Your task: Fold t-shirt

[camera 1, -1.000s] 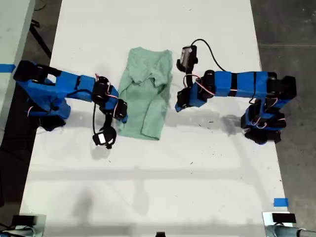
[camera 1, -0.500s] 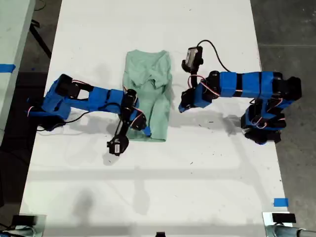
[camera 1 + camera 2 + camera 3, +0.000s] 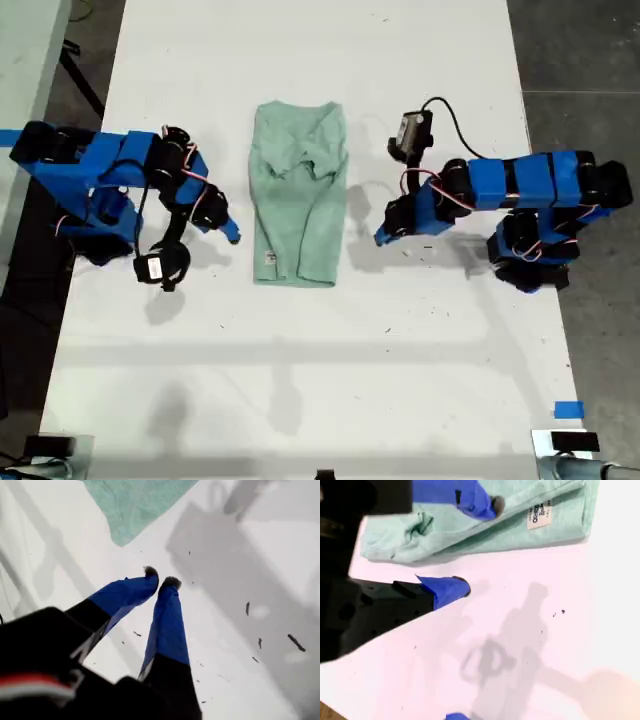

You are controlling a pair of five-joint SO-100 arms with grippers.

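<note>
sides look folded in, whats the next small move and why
Probably ease my second gripper, open and clear of the cloth, toward the t-shirt's corner by the white tag. The shirt lies as a long narrow strip, so a crosswise fold seems left, and both grippers are off it; my first gripper is nearly shut, with nothing in it.

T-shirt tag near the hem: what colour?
White with dark print, on the pale mint-green cloth t-shirt; clearest in the second wrist view.

Two blue-and-black jointed arms, black motor blocks, red and white wires at the joints, looping black cables, my first gripper (image 3: 160, 578) with blue fingers, dark-tipped, my second gripper (image 3: 480, 545) likewise blue
</note>
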